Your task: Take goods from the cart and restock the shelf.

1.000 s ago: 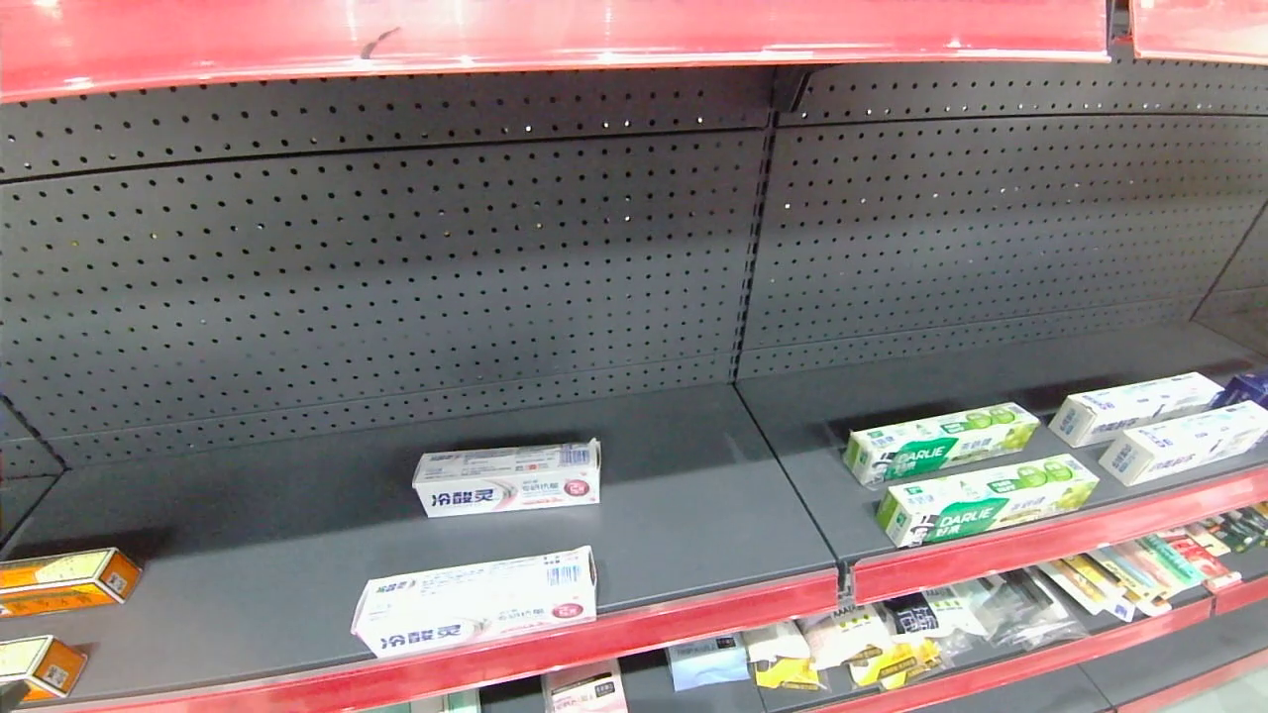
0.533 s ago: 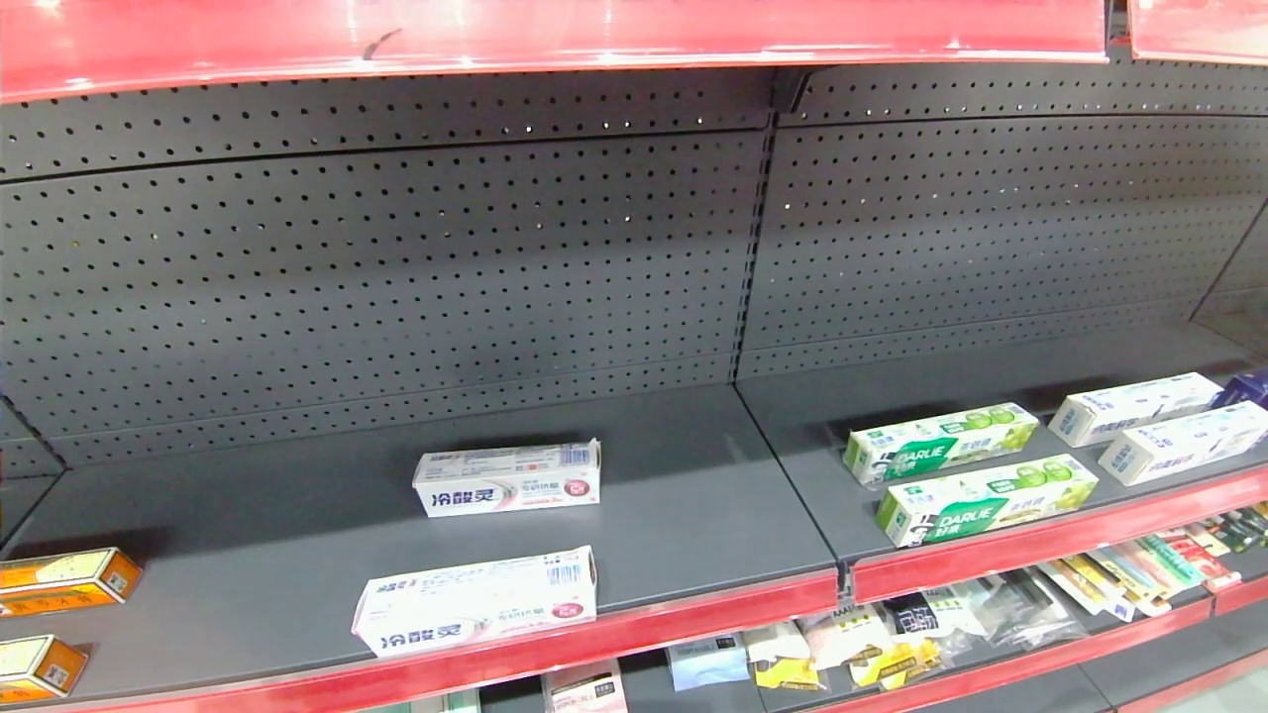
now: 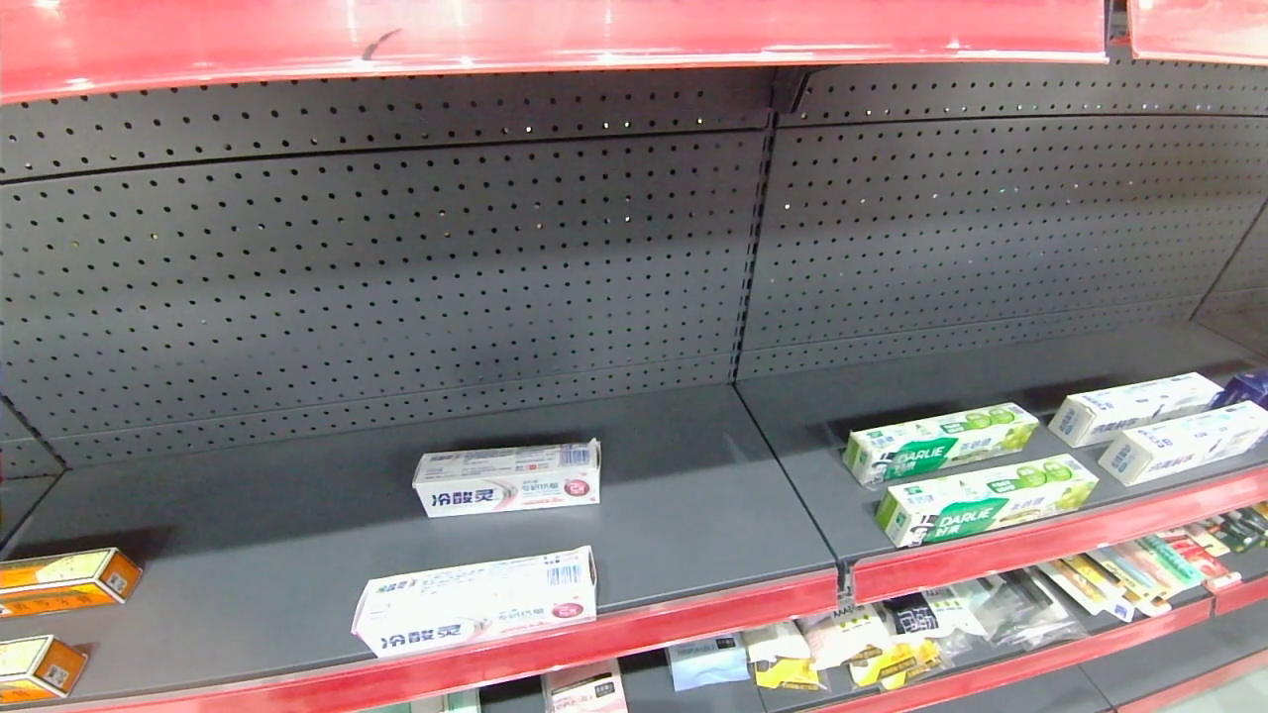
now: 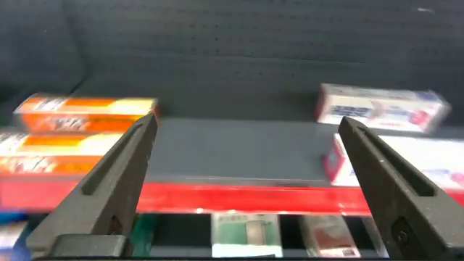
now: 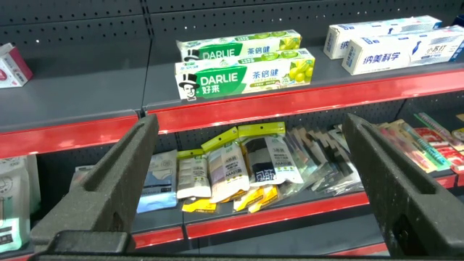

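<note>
My left gripper [image 4: 248, 125] hangs with its fingers wide apart and nothing between them, facing the red front lip [image 3: 713, 606] of the shelf [image 3: 693, 495]; my right gripper [image 5: 250, 119] is spread and bare too, lower down, before the packets [image 5: 239, 170] on the tier under that lip; so I judge that nothing is in hand and the next item has to come from the cart.

The stock on the shelf is thin; nearest, at 6 o'clock, a white box [image 3: 475, 599] lies flat just behind the lip, with a second white box [image 3: 507, 478] behind it and apart; at 8 o'clock sit two orange boxes [image 3: 64, 579]; at 4 o'clock two green boxes [image 3: 986, 498] lie side by side, and beyond them, toward 3 o'clock, two white-and-blue boxes [image 3: 1184, 442]. I reckon the restocking is barely begun, most of the board being bare.

For room, wide grey floor lies between the white boxes and the green ones, and all along the back toward 12 o'clock, up to the pegboard wall [image 3: 396, 277]; the lip below and the upper red shelf [image 3: 594, 30] overhead bound my way in.
</note>
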Controlling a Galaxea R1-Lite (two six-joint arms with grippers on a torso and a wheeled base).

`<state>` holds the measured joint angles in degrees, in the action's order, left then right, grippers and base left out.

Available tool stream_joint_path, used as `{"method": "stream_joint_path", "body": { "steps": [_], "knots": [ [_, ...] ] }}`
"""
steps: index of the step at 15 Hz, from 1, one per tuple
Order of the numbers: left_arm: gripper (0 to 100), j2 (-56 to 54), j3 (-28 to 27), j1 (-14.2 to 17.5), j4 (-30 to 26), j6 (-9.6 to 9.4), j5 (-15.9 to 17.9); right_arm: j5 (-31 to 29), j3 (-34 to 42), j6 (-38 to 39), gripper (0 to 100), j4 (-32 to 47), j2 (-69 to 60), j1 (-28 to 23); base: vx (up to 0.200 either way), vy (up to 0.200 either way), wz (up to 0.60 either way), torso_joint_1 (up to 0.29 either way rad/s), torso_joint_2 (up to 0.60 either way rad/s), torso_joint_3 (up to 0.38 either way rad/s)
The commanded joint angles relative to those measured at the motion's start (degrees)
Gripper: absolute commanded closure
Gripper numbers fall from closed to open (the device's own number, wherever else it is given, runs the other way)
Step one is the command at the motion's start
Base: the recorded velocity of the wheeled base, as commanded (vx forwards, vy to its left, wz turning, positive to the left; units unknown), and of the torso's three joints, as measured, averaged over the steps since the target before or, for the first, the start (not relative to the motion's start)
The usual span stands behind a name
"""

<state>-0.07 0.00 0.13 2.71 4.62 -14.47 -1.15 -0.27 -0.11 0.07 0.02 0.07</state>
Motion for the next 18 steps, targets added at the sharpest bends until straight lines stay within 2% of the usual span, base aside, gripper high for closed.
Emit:
{"method": "stream_joint_path", "body": {
  "steps": [1,4,5,6,7,8,10,11,13,14,15,16,17,18],
  "knots": [
    [0,0.07,0.0,0.04,-0.07,-0.14,-0.21,0.0,0.0,-0.07,0,0.01,-0.02,0.01,0.0,0.0,0.0,0.0,0.0,0.0],
    [0,0.42,-0.26,-0.13,-1.12,-0.05,0.58,0.0,0.0,-0.15,0,0.01,-0.02,0.01,0.0,0.0,0.0,0.0,0.0,0.0],
    [0,0.07,0.0,-0.13,-0.42,-0.4,3.13,0.09,0.0,-0.15,0,0.01,-0.02,0.01,0.0,0.0,0.0,0.0,0.0,0.0],
    [0,0.07,0.0,-0.05,-0.16,-0.58,4.1,0.09,0.0,-0.15,0,0.01,-0.02,0.01,0.0,0.0,0.0,0.0,0.0,0.0],
    [0,0.07,0.0,-0.05,0.19,-3.04,6.21,0.09,0.0,-0.15,0,0.01,-0.02,0.01,0.0,0.0,0.0,0.0,0.0,0.0],
    [0,0.07,0.0,-0.05,0.11,-6.82,9.02,0.09,0.0,-0.07,0,0.01,-0.02,0.01,0.0,0.0,0.0,0.0,0.0,0.0],
    [0,0.25,-0.18,0.22,-0.16,-8.93,9.72,0.09,0.0,-0.15,0,0.01,-0.02,0.01,0.0,0.0,0.0,0.0,0.0,0.0],
    [0,0.07,-0.09,0.13,-0.16,-10.68,10.6,0.09,0.0,-0.15,0,0.01,-0.02,0.01,0.0,0.0,0.0,0.0,0.0,0.0],
    [0,0.07,0.0,0.22,0.11,-12.44,12.71,0.09,0.0,-0.07,0,0.01,-0.02,0.01,0.0,0.0,0.0,0.0,0.0,0.0],
    [0,0.07,-0.09,0.13,-0.07,-14.99,15.0,0.09,0.0,-0.15,0,0.01,-0.02,0.01,0.0,0.0,0.0,0.0,0.0,0.0],
    [0,0.16,-0.35,0.04,-0.68,-16.66,19.22,0.0,0.0,-0.15,0,0.01,-0.02,0.01,0.0,0.0,0.0,0.0,0.0,0.0],
    [0,0.07,-0.97,0.04,-2.71,-14.02,19.74,0.09,0.0,-0.15,0,0.01,-0.02,0.01,0.0,0.0,0.0,0.0,0.0,0.0],
    [0,0.07,-1.05,0.04,-2.71,-9.19,18.16,0.09,0.0,-0.24,0,0.01,-0.02,0.01,0.0,0.0,0.0,0.0,0.0,0.0],
    [0,0.07,-0.7,0.04,-1.74,-7.08,13.85,0.0,0.0,-0.24,0,0.01,-0.02,0.01,0.0,0.0,0.0,0.0,0.0,0.0]
  ]
}}
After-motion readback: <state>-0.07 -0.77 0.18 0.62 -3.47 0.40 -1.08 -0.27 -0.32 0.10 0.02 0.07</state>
